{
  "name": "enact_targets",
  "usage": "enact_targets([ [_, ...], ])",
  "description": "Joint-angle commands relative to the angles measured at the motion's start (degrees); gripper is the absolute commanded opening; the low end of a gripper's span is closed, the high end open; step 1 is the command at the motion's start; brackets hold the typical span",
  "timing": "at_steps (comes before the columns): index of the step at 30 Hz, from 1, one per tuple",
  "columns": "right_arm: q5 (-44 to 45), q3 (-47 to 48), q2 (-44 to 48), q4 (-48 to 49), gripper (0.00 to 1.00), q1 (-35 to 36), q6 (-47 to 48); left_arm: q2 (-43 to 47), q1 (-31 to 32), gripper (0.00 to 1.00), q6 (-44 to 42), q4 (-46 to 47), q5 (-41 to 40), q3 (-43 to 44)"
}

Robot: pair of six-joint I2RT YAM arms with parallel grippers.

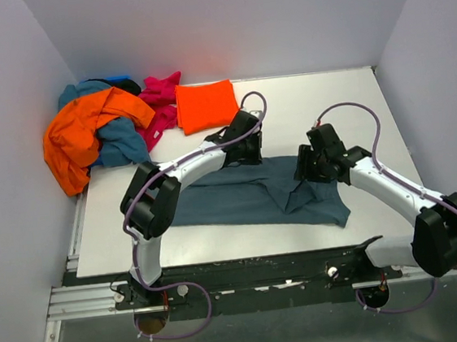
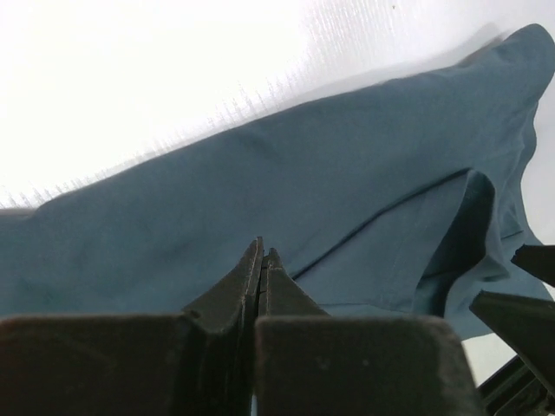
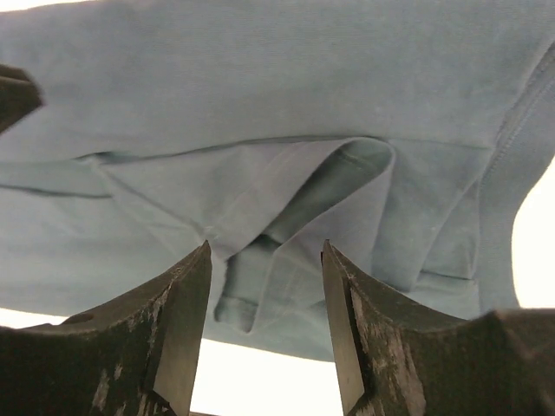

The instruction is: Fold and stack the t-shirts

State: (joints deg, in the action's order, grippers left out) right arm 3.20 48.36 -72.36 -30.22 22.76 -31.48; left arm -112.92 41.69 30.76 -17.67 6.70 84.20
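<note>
L claw (image 2: 263, 253), R claw (image 3: 265, 250) over tee (image 1: 240, 201)

left end effector (image 2: 262, 260) closed, tips together; right end effector (image 3: 265, 295) jaws parted

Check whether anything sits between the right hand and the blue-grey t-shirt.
Nothing visible does. The right hand, fingers apart, is directly over the blue-grey t-shirt, with only a fold of that same cloth below its fingertips.

Pale walls (image 1: 221, 25), white table (image 1: 353, 109)
</note>
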Motion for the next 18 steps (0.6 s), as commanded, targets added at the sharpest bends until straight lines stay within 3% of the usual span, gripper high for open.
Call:
enact_targets([
  [1,6.4,3.3,-4.9,-3.8,0.62,-0.1,3.9,0.9,0.4,0.04,-2.0,-1.0,1.0,0.8],
  [6,9.7,4.8,-8.2,-5.0,0.62,0.3,4.1,2.3,1.0,0.05,-3.7,-2.5,-1.2,0.4],
  [10,10.9,4.8,-8.8,-6.3,0.53,0.3,4.1,4.9,1.8,0.08,-5.0,-2.3,-1.7,-1.7],
  [15,9.9,2.1,-5.2,-7.0,0.33,0.4,3.0,7.3,3.5,0.11,-6.9,-2.6,-2.6,-3.6],
  [18,8.2,0.3,-1.8,-8.0,0.08,0.4,2.9,7.8,4.6,0.13,-8.3,-2.5,-1.3,-4.0],
])
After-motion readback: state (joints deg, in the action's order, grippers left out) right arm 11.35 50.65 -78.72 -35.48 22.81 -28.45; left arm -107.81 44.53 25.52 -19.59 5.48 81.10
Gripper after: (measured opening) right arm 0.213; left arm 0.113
